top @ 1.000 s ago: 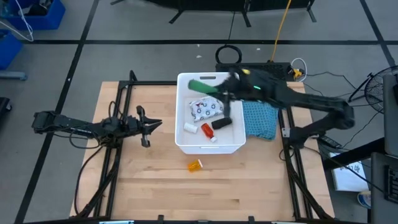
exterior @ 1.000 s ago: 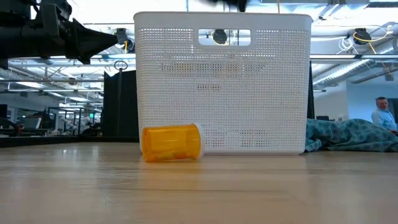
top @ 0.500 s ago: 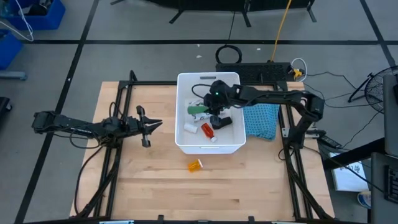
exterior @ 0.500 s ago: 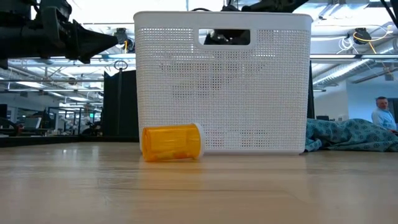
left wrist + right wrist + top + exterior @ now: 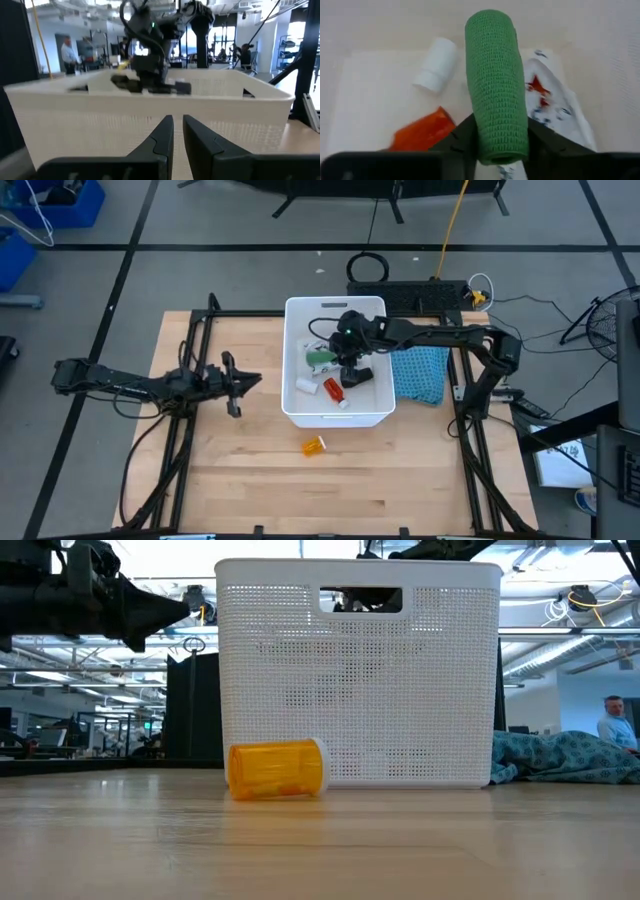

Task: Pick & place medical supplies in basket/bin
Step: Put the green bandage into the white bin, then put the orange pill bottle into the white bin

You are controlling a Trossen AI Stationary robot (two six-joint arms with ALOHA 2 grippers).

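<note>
At the left side of the bench point(image 5: 240, 480), the left end effector point(image 5: 243, 382) waits just beside the white basket point(image 5: 300, 310), its fingers nearly closed on nothing, with only a narrow gap showing in the left wrist view. Over the basket interior, the right end effector point(image 5: 497, 145) is lowered inside the walls and is opening to let go of the green bandage roll point(image 5: 496, 82), which stands out between the two fingers above the items already lying on the basket floor: a small white roll point(image 5: 436, 64), a red tube point(image 5: 422, 134) and a printed white packet point(image 5: 555, 107). For a clean release, the fingers should probably spread fully only once the roll hangs low over a bare patch of floor, so that it does not bounce off the other supplies. Forward of the basket, an orange vial point(image 5: 314, 445) lies on its side on the bench, apparently next to collect. To the right, a blue-green cloth point(image 5: 418, 375) rests against the basket wall.
</note>
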